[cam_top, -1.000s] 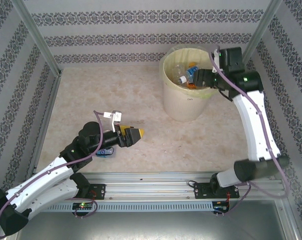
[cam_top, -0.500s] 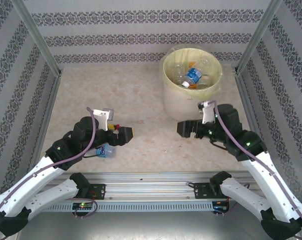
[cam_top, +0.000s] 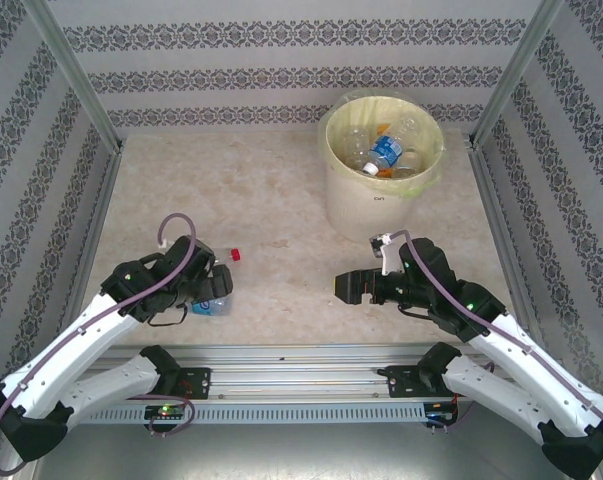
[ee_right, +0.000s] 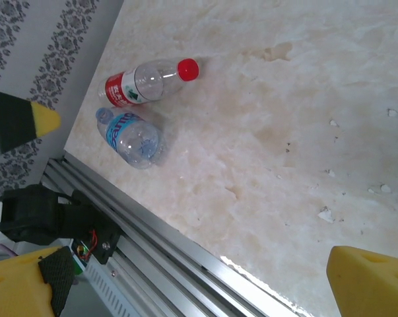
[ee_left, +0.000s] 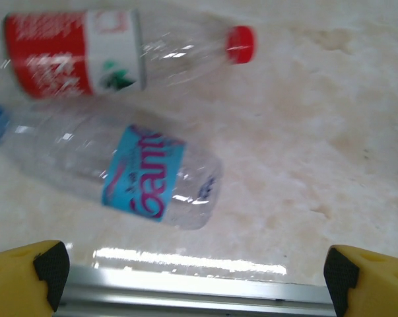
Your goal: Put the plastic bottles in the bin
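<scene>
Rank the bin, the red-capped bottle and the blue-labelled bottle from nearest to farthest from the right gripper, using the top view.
1. bin: just beyond the right gripper, at the far right.
2 and 3. red-capped bottle and blue-labelled bottle: both across the table on the left, too close to call.

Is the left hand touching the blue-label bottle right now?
Apart. The left wrist view shows bare table between the open left hand and the blue-label bottle.
</scene>
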### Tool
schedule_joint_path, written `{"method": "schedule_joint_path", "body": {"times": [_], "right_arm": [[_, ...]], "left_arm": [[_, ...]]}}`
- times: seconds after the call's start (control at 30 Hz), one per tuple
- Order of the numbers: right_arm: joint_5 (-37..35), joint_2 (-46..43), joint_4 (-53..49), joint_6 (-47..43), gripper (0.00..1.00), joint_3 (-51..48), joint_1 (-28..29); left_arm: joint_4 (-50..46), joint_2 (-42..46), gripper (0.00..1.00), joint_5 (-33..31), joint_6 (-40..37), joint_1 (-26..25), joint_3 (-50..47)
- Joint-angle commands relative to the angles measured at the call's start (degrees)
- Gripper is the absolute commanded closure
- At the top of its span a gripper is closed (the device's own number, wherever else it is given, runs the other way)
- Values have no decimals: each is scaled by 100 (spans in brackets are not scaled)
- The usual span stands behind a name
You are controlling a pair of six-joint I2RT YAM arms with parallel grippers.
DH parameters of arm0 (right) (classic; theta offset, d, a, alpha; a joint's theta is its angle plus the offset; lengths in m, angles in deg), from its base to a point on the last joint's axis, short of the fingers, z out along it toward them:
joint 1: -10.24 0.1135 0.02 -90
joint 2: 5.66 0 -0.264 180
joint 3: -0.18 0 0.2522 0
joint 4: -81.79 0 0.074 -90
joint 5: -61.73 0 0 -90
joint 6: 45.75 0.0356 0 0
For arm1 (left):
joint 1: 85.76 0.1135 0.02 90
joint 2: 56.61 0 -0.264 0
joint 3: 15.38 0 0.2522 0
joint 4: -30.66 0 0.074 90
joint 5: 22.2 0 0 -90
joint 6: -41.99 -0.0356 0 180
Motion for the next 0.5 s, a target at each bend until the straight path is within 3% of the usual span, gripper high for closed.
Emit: {"method": "schedule_joint_path", "body": {"times": [0.0, 0.47], "right_arm": [[-136, -74, 339, 150, 2, -137, 82], [-127, -43, 386, 174, 2, -226, 125]], "left_arm": [[-438, 228, 0, -31, 1143, 239, -294], [1410, 186, 0, 1744, 1339, 2441, -1755]]}}
